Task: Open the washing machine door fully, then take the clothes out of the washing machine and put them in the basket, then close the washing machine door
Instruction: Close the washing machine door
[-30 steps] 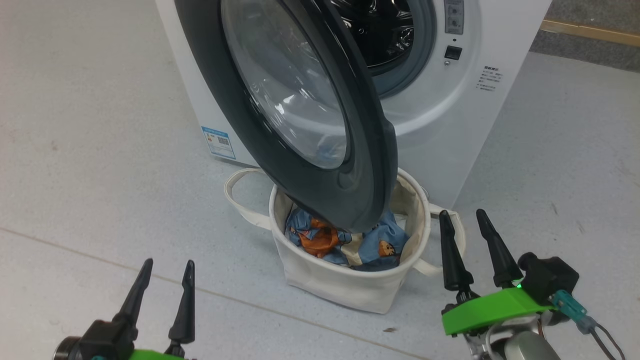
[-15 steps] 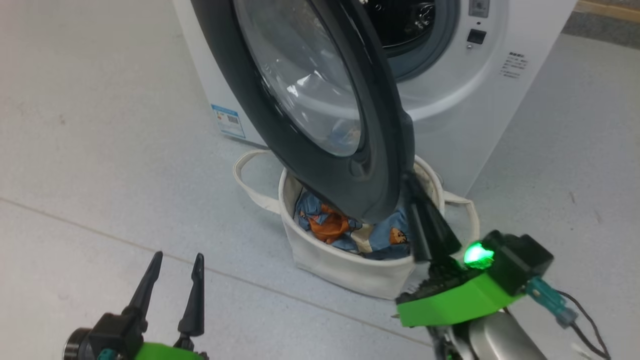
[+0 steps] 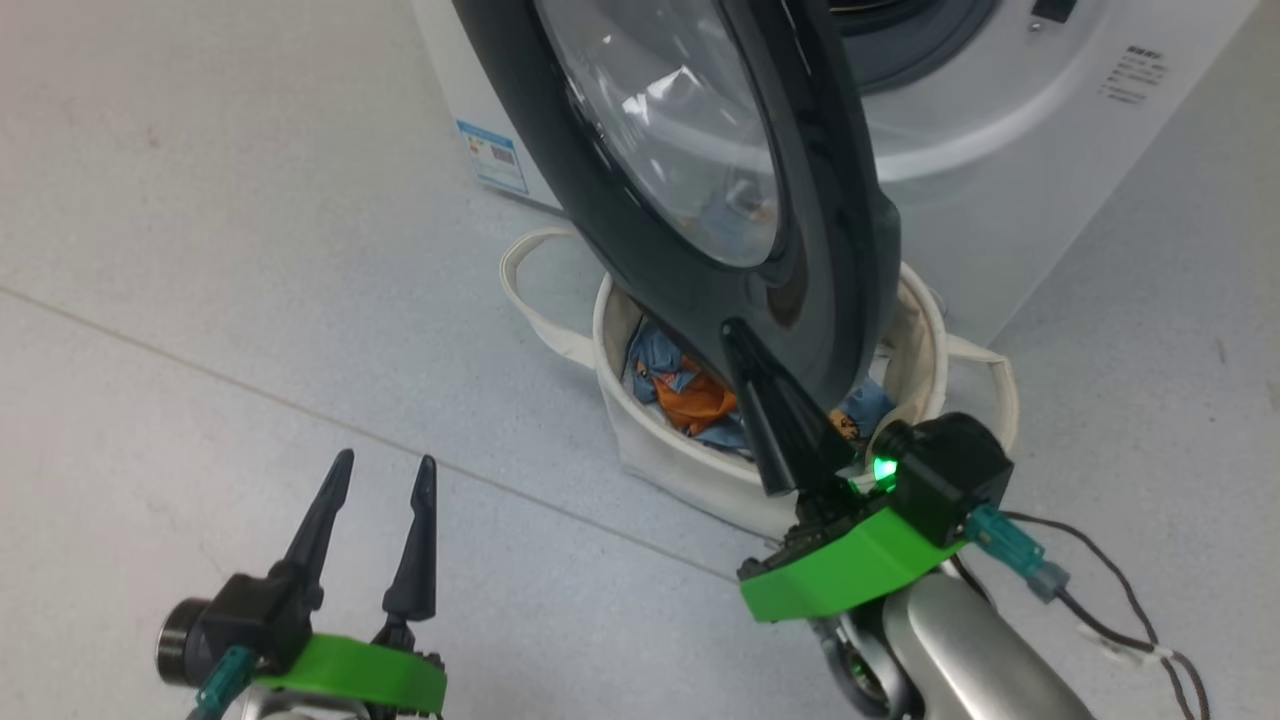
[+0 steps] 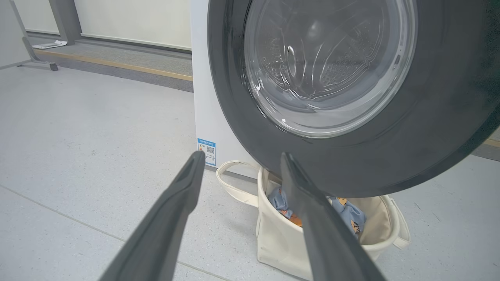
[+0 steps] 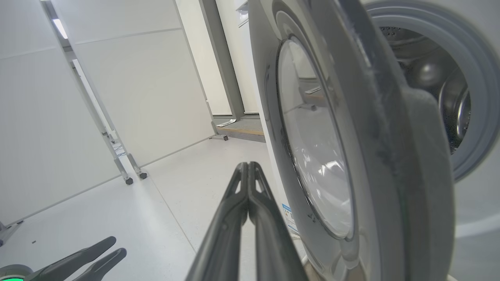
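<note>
The washing machine door (image 3: pixel 620 210), black-rimmed with a clear bowl window, stands partly open over the basket (image 3: pixel 690 475). Behind it is the white washing machine (image 3: pixel 1010 130) with its drum (image 5: pixel 449 89) in sight. Light blue and orange clothes (image 3: pixel 690 395) lie in the cream basket. My right gripper (image 3: pixel 735 330) is shut on nothing, its tip against the outer side of the door's lower rim; whether it touches I cannot tell. My left gripper (image 3: pixel 385 465) hangs open at the lower left, apart from everything. The left wrist view shows the door (image 4: pixel 429 136) above the basket (image 4: pixel 281 242).
The basket sits on the grey floor right against the machine's front, under the door's swing. A dark cable (image 3: pixel 1110 600) trails from my right wrist. White partition panels on castors (image 5: pixel 129 117) stand off to the left. A blue label (image 4: pixel 206 146) marks the machine's lower corner.
The head camera has shifted. My right gripper has shut and swung left and up, from beside the basket to the door's lower outer rim. The left gripper stays open.
</note>
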